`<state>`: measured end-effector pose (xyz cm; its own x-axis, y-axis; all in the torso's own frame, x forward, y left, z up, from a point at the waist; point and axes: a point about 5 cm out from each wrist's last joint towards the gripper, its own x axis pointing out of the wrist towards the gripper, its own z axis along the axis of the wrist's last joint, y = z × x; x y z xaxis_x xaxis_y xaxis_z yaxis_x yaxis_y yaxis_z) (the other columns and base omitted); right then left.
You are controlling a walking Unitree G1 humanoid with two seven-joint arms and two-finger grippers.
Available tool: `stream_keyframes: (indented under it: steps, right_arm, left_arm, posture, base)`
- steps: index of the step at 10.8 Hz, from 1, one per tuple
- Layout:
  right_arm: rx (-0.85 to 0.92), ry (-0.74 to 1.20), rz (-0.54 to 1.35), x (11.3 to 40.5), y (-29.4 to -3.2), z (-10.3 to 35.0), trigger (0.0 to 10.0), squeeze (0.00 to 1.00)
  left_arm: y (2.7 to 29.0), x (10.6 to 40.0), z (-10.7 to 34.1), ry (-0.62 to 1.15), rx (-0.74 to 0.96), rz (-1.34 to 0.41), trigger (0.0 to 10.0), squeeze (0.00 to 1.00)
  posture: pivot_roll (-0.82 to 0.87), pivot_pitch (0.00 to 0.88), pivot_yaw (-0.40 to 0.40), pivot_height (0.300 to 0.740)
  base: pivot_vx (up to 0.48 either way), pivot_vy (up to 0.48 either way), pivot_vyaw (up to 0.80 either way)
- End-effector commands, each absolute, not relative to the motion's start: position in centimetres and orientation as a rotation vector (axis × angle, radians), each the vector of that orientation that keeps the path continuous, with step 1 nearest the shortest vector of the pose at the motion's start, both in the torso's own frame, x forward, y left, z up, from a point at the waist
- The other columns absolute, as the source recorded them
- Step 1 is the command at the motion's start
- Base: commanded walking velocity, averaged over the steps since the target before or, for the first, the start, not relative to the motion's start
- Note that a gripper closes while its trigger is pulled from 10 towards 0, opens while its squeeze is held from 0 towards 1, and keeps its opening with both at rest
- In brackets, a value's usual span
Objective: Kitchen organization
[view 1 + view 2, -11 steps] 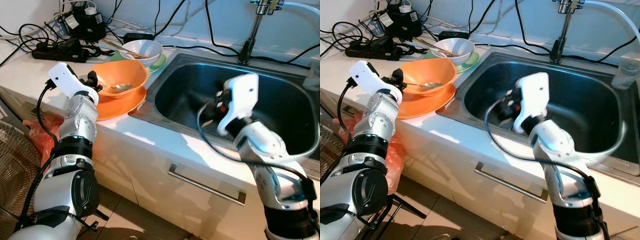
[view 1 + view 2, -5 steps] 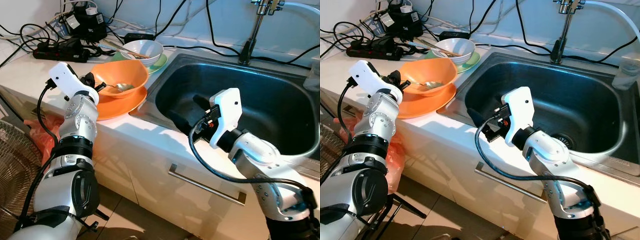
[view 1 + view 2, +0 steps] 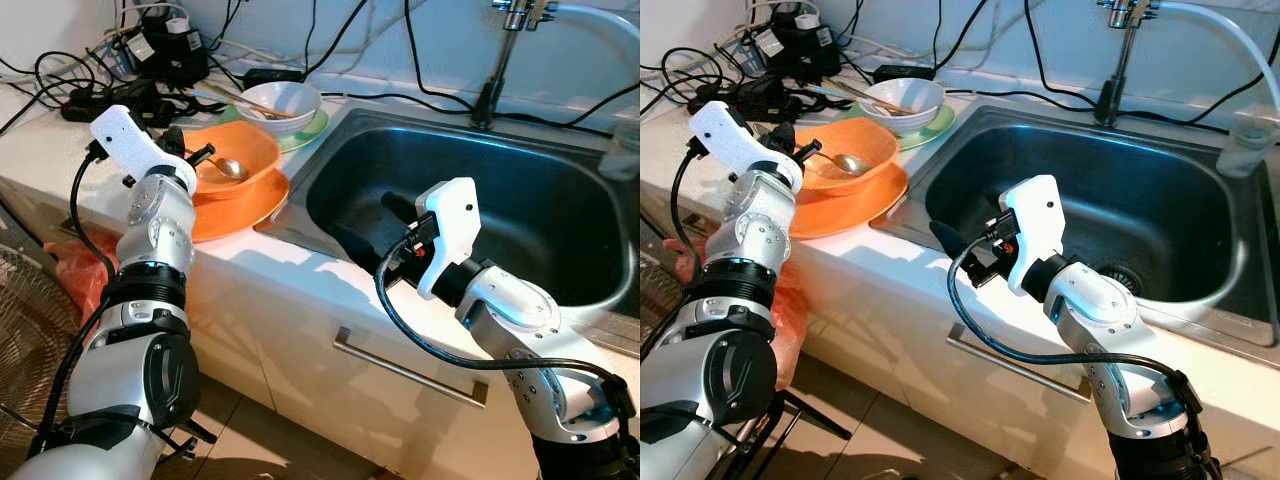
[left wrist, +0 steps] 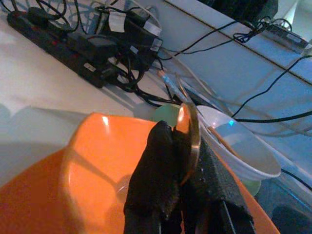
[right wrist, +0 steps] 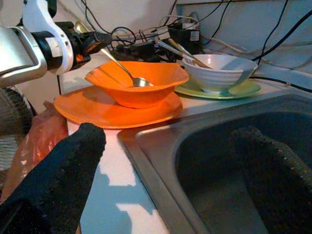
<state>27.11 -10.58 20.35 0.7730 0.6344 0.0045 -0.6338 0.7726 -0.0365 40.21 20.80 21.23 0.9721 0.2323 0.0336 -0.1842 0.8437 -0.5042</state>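
Spoon (image 3: 845, 160) pinched in left hand (image 3: 810, 153); no legible writing.

white counter (image 3: 300, 270) | steel sink (image 3: 560, 215) | tiled floor (image 3: 260, 440)

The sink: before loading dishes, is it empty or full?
Empty as far as visible: the sink shows a bare basin and drain; the near corner is hidden by the right arm.

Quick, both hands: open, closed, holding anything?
Left hand: closed on the spoon handle, spoon bowl resting in the orange bowl.
Right hand: open, holding nothing, at the near left edge of the sink.
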Motion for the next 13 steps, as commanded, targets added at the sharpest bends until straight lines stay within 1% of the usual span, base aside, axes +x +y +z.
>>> stream_keyframes:
  steps: [1, 3, 5, 6, 8, 9, 10, 11, 12, 13]
  right_arm:
    - [-0.035, -0.022, 0.705, 26.8, -10.4, 20.6, 10.0, 0.00]
    - [-0.036, -0.020, 0.704, 26.9, -10.4, 20.6, 10.0, 0.00]
    - [-0.038, -0.020, 0.701, 26.9, -10.4, 20.6, 10.0, 0.00]
    - [-0.038, -0.021, 0.699, 27.0, -10.4, 20.6, 10.0, 0.00]
    - [-0.041, -0.023, 0.696, 27.0, -10.5, 20.6, 10.0, 0.00]
    - [-0.048, -0.032, 0.674, 27.2, -10.6, 20.7, 10.0, 0.00]
    - [-0.059, -0.053, 0.599, 27.7, -11.2, 21.0, 10.0, 0.00]
    - [-0.075, -0.058, 0.535, 28.3, -11.8, 21.0, 10.0, 0.00]
    - [-0.085, -0.070, 0.493, 28.5, -12.4, 21.2, 10.0, 0.00]
    - [-0.092, -0.073, 0.484, 28.6, -12.5, 21.2, 10.0, 0.00]
  left_arm:
    - [21.1, 40.1, 20.6, -0.061, -0.505, 0.233, 0.0, 0.00]
    - [21.1, 40.2, 20.8, -0.070, -0.500, 0.231, 0.0, 0.00]
    - [20.8, 40.3, 21.8, -0.114, -0.470, 0.189, 0.0, 0.00]
    - [20.0, 40.5, 23.0, -0.157, -0.431, 0.109, 0.0, 0.00]
    - [18.6, 40.7, 24.2, -0.187, -0.401, 0.025, 0.0, 0.00]
    - [17.7, 40.7, 25.3, -0.240, -0.354, -0.020, 0.0, 0.00]
    - [16.7, 40.7, 26.1, -0.273, -0.334, -0.061, 0.0, 0.00]
    - [16.4, 40.4, 27.0, -0.332, -0.314, -0.065, 0.0, 0.00]
    - [16.6, 39.7, 29.3, -0.462, -0.216, -0.022, 0.0, 0.00]
    - [16.6, 39.5, 30.1, -0.490, -0.203, -0.015, 0.0, 0.00]
  posture:
    - [-0.09, 0.000, 0.078, 0.740]
    - [-0.09, 0.000, 0.078, 0.740]
    - [-0.09, 0.000, 0.077, 0.740]
    - [-0.09, 0.000, 0.077, 0.740]
    - [-0.09, 0.000, 0.079, 0.740]
    - [-0.09, 0.000, 0.082, 0.740]
    - [-0.10, 0.000, 0.085, 0.740]
    - [-0.10, 0.000, 0.086, 0.740]
    - [-0.10, 0.000, 0.087, 0.740]
    - [-0.10, 0.000, 0.087, 0.740]
  base:
    - [0.000, 0.000, 0.00]
    - [0.000, 0.000, 0.00]
    - [0.000, 0.000, 0.00]
    - [0.000, 0.000, 0.00]
    - [0.000, 0.000, 0.00]
    - [0.000, 0.000, 0.00]
    - [0.000, 0.000, 0.00]
    - [0.000, 0.000, 0.00]
    - [0.000, 0.000, 0.00]
    - [0.000, 0.000, 0.00]
